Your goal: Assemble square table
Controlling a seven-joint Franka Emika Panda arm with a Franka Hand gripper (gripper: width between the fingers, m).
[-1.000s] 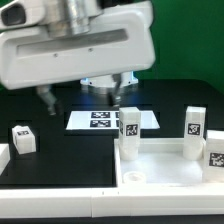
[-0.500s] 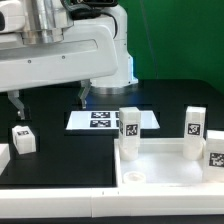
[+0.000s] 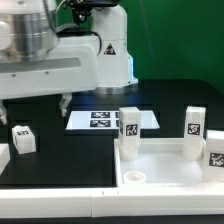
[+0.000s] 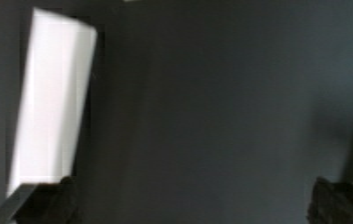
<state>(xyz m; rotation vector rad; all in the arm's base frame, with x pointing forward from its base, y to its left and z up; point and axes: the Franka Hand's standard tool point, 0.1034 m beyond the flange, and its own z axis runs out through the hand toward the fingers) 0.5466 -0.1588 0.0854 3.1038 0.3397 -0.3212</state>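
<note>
The white square tabletop (image 3: 165,172) lies at the front on the exterior view's right, holes up. Three tagged white legs stand on it: one at its far-left corner (image 3: 128,126), two at the right (image 3: 194,124) (image 3: 215,150). A loose tagged leg (image 3: 22,138) lies on the black table at the left. My arm hangs over the left half, with one of its fingers (image 3: 65,103) showing above and right of that leg. In the wrist view my gripper (image 4: 194,205) is open over bare dark table, with nothing between its fingertips.
The marker board (image 3: 100,120) lies flat behind the tabletop, near the middle. A plain white block (image 3: 3,158) sits at the left edge. In the wrist view a bright white strip (image 4: 57,100) runs along one side; what it is I cannot tell.
The arm has swung toward the exterior view's left, away from the marker board and toward the loose leg. The jaws have stayed open. No part has moved.
</note>
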